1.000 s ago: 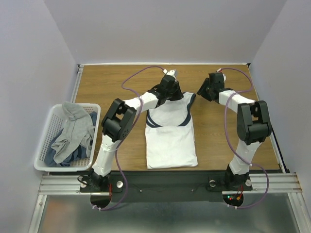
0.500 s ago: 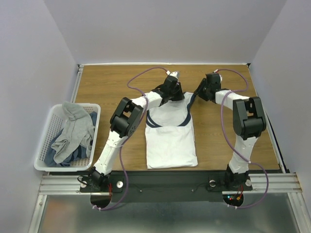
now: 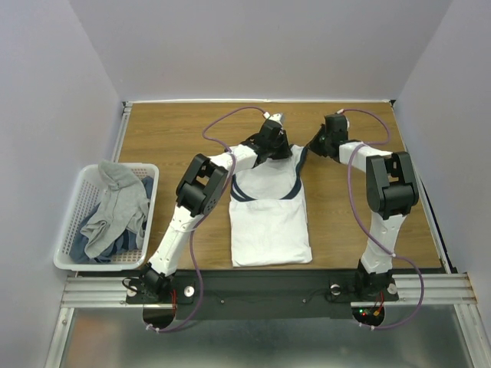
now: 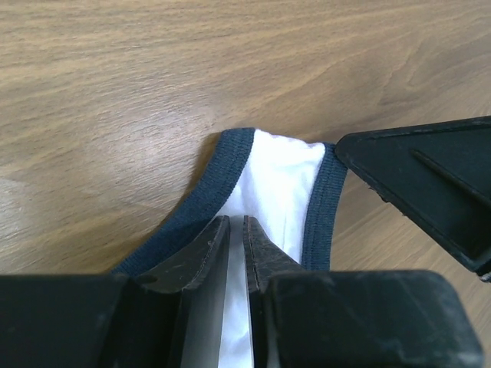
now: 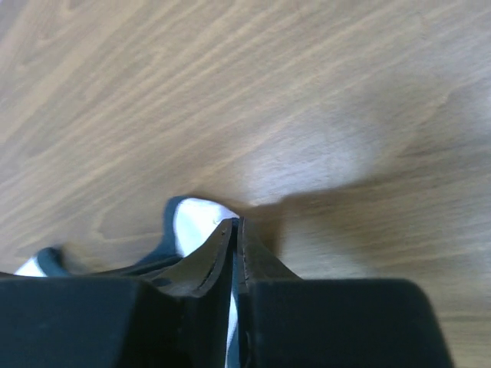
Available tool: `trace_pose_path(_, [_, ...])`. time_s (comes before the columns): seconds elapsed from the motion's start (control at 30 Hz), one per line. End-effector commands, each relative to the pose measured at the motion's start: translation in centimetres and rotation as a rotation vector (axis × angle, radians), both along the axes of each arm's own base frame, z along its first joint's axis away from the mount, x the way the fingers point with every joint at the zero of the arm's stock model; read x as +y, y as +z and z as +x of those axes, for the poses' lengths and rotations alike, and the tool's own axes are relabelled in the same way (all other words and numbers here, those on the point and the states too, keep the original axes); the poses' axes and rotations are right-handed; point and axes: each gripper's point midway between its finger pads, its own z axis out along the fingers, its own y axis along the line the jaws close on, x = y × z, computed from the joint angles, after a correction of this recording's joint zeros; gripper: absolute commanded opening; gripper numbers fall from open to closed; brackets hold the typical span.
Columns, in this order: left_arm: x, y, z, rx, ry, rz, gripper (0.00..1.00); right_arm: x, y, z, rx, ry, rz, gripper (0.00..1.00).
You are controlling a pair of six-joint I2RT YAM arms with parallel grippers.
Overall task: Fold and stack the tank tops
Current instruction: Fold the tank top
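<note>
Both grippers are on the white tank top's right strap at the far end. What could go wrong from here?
1. The right gripper pinches only the tip of the right strap, so the strap may slip out on the lift.
2. The left gripper bites further in on the same strap, so the white tank top may fold over skewed.

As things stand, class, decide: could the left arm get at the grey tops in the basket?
Probably, but not at once: nothing stands between it and the basket on its side, yet the left hand is shut on the white tank top's strap.
</note>
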Motion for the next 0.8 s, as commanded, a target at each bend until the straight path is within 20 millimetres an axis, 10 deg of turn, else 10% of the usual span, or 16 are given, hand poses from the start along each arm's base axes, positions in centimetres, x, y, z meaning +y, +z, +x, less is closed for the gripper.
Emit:
trace_pose_path(0.0, [-0.7, 2.0, 0.8, -0.043, -0.011, -0.025, 0.25, 1.4, 4.3, 2.6, -0.127, 0.026, 0.066, 0.05])
trace_pose_path(0.77, [-1.2, 2.3, 0.9, -0.05, -0.022, -0.035, 0.25, 6.2, 6.8, 2.8, -0.159, 0.015, 0.155, 0.0])
